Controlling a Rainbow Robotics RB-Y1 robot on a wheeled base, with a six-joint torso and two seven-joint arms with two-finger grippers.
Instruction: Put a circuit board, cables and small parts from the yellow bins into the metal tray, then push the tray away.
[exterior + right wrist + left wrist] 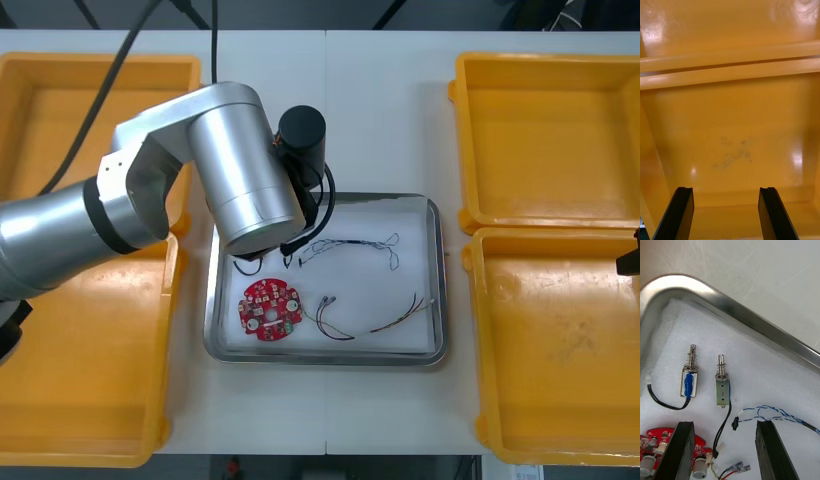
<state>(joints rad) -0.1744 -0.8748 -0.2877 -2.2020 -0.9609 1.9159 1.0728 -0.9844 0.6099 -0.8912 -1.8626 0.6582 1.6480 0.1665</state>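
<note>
While the left arm [240,160] reaches over the far left part of the metal tray [437,285], the left jaws hang wide open above the tray's white inside and hold nothing. Between them, in the left wrist view, 2 small metal parts [722,388] lie side by side, a little apart, near the corner rim of the tray. Each has a spring at one end and a thin black lead at the other. A twisted blue and white cable [771,414] runs off beside one finger, and its end lies just beside the lead of the nearer part.

The round red circuit board [270,308] lies in the near left part of the tray, and the other black finger [681,450] covers a part of it in the wrist view. The red and yellow cable [400,316] lies in the near right part of the tray, near the board. The marks on the board are too small to read. The tray stands on the tabletop [380,110] between the yellow bins [90,380], 2 at each side.

The right jaws are also wide open and empty. They hang over the bare floor of the near right bin [730,123] and touch nothing.
</note>
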